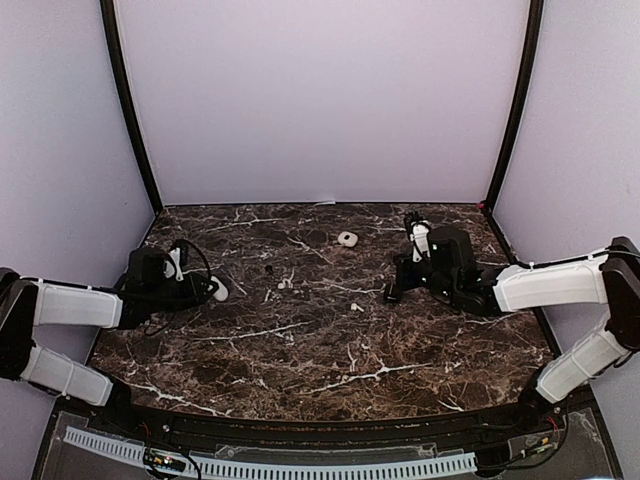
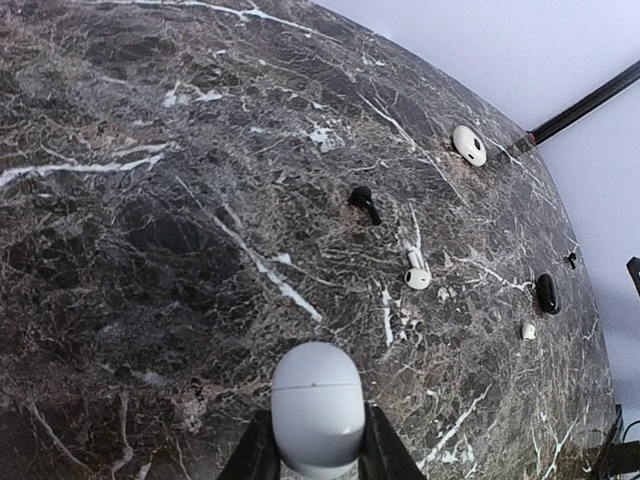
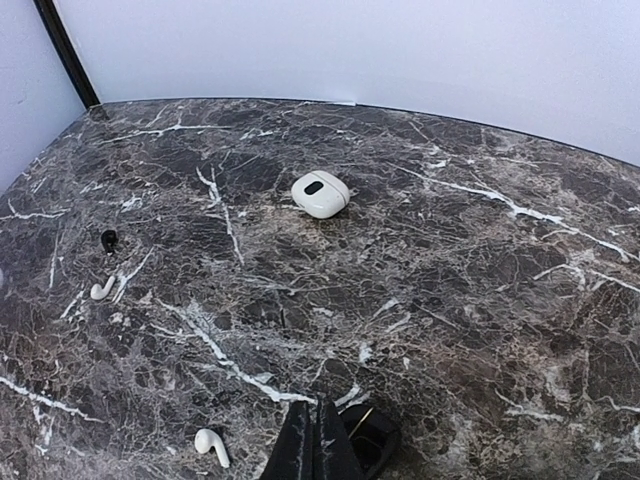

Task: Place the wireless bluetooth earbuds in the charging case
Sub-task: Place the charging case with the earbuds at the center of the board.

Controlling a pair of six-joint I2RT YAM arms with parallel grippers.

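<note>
Right wrist view, white earbud point(image 3: 210, 443) near closed right tool point(image 3: 320, 418), not touching

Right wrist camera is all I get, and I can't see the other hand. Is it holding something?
Observer: Yes. The left hand grips a white case by its sides.
Operator: Is that case open?
Observer: It looks closed. The left wrist view shows just a thin seam across it.
Operator: Where is it?
Observer: At the left side of the table, across from your right hand.
</note>
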